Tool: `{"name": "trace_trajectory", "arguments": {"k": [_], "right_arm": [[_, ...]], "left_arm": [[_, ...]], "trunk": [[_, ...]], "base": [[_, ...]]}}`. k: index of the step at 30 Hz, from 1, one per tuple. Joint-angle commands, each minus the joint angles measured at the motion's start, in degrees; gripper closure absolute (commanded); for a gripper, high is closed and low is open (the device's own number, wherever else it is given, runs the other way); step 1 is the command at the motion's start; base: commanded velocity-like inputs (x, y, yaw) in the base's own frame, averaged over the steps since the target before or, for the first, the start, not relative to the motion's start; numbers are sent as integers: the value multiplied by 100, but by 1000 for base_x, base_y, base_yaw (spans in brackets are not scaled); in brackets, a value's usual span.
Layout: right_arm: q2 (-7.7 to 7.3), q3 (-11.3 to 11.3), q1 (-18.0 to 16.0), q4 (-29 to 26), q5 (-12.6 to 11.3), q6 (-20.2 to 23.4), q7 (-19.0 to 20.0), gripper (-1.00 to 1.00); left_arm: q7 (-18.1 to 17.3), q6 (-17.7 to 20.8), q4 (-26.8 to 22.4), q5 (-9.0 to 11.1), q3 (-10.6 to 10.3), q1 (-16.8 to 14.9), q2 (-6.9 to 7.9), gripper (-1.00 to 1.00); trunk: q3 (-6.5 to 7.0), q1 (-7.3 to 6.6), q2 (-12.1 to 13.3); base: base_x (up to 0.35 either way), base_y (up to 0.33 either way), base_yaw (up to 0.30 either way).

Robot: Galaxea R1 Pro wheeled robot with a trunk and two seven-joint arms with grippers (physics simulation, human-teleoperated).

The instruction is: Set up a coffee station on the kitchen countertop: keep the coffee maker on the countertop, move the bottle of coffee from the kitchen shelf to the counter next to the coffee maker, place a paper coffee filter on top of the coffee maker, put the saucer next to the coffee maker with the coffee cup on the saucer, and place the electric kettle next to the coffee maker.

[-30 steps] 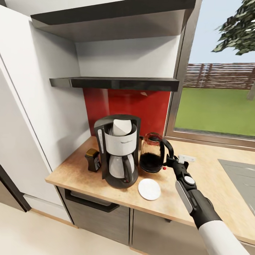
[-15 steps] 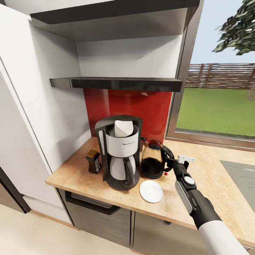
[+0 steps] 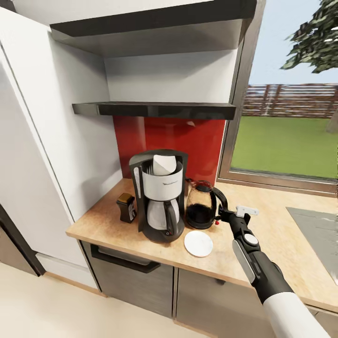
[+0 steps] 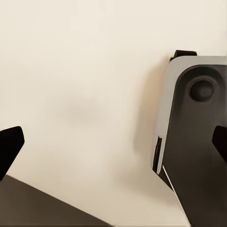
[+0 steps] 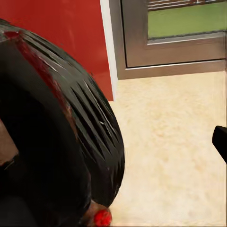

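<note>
Head view: coffee maker [image 3: 159, 199] label too small to read, paper filter [image 3: 162, 165] in its top. Right gripper [image 3: 222, 215] is beside the handle of the electric kettle [image 3: 201, 205], which holds dark liquid; left gripper [image 4: 113, 142] spread wide.

Before me, a light wooden countertop [image 3: 277, 234] over grey drawer fronts [image 3: 136, 277]. Behind it, a red backsplash [image 3: 188, 141] beneath two dark shelves [image 3: 155, 110] set in white walls. To my right, a metal-framed window [image 3: 291, 136] onto lawn, fence and tree in daylight. Cream floor [image 3: 56, 310] below.
</note>
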Motion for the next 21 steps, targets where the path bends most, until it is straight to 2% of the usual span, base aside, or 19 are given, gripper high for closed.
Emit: {"name": "trace_trajectory", "arguments": {"k": [1, 16, 21], "right_arm": [[-8, 27, -5, -9, -34, 25, -50, -100], [-8, 29, -5, 64, -34, 25, -45, -100], [-8, 35, -5, 68, -41, 30, -37, -100]], "left_arm": [[22, -26, 7, -62, 42, -8, 0, -100], [22, -26, -44, -64, 59, -11, -4, -100], [22, -104, -137, -64, 44, -59, -8, -100]], "trunk": [[-13, 0, -13], [-13, 0, -13], [-13, 0, -13]], "base": [[-332, 0, 0], [-336, 0, 0], [-150, 0, 0]]}}
